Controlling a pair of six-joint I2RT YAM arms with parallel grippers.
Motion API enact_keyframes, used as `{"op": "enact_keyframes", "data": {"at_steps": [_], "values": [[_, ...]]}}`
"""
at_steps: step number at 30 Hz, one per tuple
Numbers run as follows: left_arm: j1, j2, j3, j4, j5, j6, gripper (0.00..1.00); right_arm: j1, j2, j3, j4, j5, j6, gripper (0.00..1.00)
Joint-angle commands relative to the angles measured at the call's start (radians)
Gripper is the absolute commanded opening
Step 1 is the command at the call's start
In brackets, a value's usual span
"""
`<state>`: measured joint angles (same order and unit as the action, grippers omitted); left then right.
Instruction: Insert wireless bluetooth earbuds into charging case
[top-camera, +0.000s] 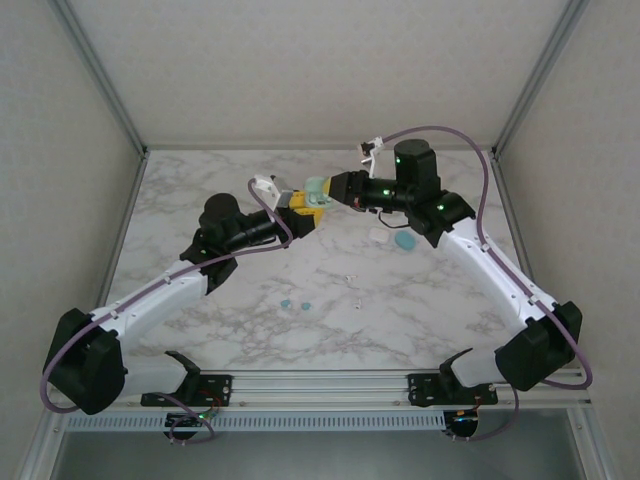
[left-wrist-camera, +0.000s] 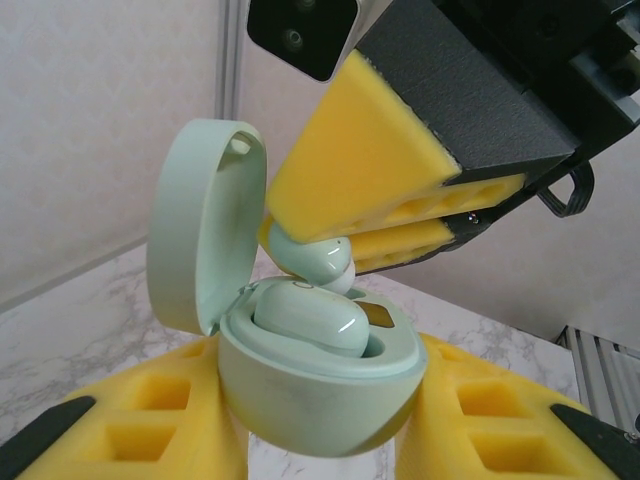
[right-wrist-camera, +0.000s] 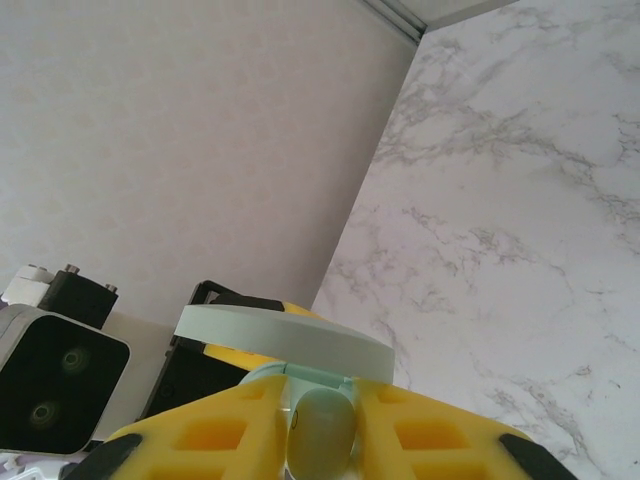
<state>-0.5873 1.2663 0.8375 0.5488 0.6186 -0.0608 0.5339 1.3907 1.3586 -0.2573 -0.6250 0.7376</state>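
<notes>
Two grippers meet above the table (top-camera: 250, 335): the left gripper (left-wrist-camera: 320, 445) clamps the open charging case (left-wrist-camera: 310, 395) steady, so the right gripper (left-wrist-camera: 305, 238), pinching the second earbud (left-wrist-camera: 318, 263), can lower it beside the seated earbud (left-wrist-camera: 305, 320).

Marble tabletop (top-camera: 420, 320) enclosed by pale walls (top-camera: 320, 60).

White-black arms (top-camera: 150, 295), purple cables (top-camera: 432, 127), yellow foam fingers (left-wrist-camera: 380, 160)

Earbud (left-wrist-camera: 305, 318) in case (left-wrist-camera: 320, 395), second earbud (left-wrist-camera: 318, 262) above.
</notes>
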Motion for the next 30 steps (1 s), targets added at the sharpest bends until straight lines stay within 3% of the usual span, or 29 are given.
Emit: {"op": "enact_keyframes", "data": {"at_steps": [1,7,30], "values": [[-0.014,-0.001,0.013,0.07,0.027,-0.016,0.29,0.008,-0.019,-0.019,0.058,0.041,0.016,0.24],[-0.014,0.005,0.015,0.091,0.023,-0.03,0.29,0.01,-0.038,-0.031,0.109,0.048,0.018,0.25],[-0.014,0.002,0.012,0.107,-0.002,-0.033,0.29,0.016,-0.051,0.035,-0.129,0.12,-0.098,0.34]]}}
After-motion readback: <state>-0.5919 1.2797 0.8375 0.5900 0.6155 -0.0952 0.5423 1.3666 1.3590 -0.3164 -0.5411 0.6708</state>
